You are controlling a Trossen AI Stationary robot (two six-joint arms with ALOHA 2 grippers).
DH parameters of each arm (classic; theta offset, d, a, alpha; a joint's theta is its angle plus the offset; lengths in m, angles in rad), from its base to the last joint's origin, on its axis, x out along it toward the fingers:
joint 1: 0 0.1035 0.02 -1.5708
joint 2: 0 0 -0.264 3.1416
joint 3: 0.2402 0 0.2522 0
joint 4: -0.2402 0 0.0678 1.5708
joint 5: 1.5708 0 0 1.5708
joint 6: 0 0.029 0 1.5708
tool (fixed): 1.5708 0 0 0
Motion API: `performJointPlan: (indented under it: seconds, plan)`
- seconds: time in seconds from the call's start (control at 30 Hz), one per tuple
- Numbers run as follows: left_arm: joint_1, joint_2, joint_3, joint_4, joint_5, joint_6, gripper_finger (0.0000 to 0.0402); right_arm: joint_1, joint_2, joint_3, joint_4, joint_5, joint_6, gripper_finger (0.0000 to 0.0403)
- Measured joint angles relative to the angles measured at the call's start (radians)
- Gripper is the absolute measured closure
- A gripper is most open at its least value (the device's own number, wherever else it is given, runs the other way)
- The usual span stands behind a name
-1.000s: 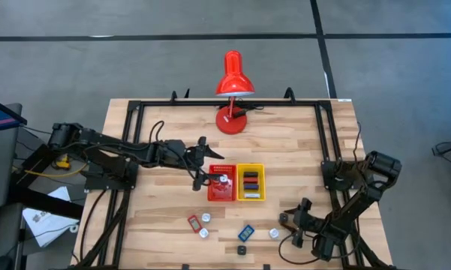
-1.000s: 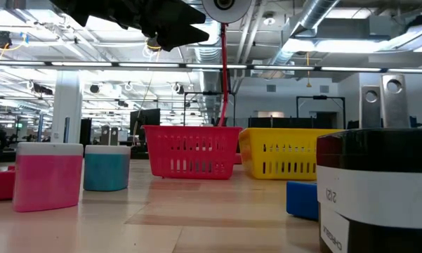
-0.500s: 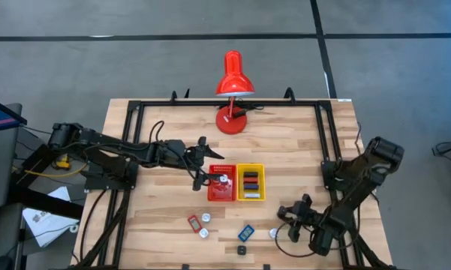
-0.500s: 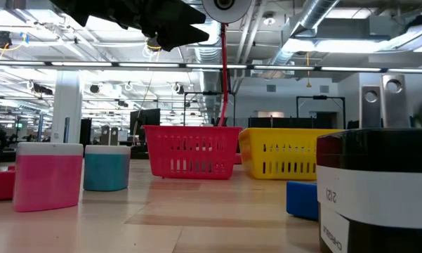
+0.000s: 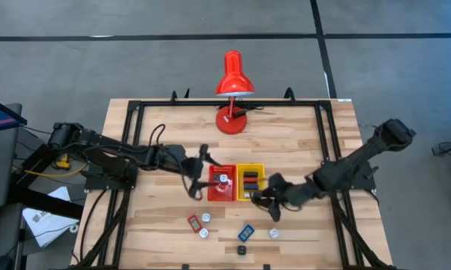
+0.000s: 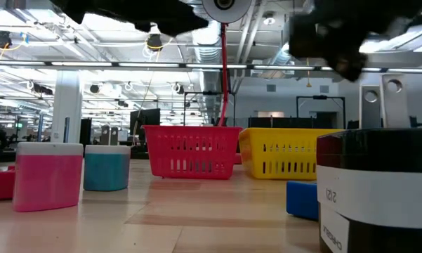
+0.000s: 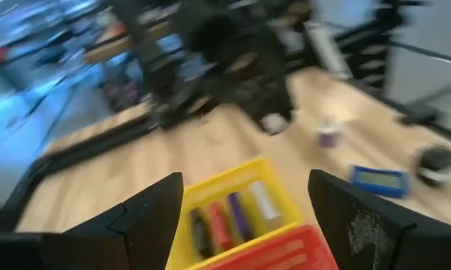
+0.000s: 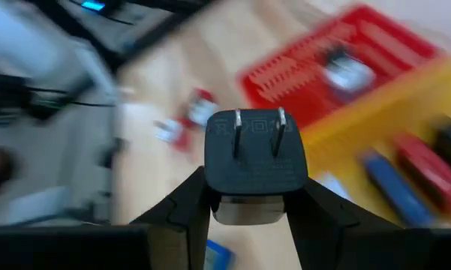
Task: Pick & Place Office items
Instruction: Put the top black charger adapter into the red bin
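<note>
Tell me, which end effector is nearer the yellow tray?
The right end effector, gripping a black plug, hangs at the yellow tray's edge. The left end effector waits beyond the red tray.

Two trays, red (image 5: 212,189) and yellow (image 5: 261,174); one lamp (image 5: 233,76); six loose items (image 5: 245,232) on the table.

Wooden slatted table (image 5: 300,142) carrying a red desk lamp (image 5: 232,94) at the far edge, red tray (image 5: 212,193) and yellow tray (image 5: 251,197) sitting side by side mid-table, small office items (image 5: 203,225) lying scattered along the near edge
</note>
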Motion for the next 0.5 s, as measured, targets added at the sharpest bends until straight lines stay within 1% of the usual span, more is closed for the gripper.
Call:
performJointPlan:
  seconds: [0.1, 0.17, 0.3, 0.5]
  plan:
    - [-0.017, 0.0, 0.0, 0.0, 0.117, 0.074, 0.0118, -0.094, 0.03, 0.001, 0.157, -0.184, -0.073, 0.027]
    - [-0.026, 0.0, 0.0, 0.0, 0.154, 0.105, 0.0118, -0.144, 0.06, 0.001, 0.239, -0.282, -0.088, 0.027]
    - [-0.027, 0.0, 0.0, 0.0, 0.155, 0.114, 0.0118, -0.215, 0.137, 0.035, 0.322, -0.415, -0.105, 0.027]
    - [-0.027, 0.009, 0.0, -0.007, 0.156, 0.104, 0.0118, -0.262, 0.291, 0.174, 0.327, -0.606, -0.159, 0.027]
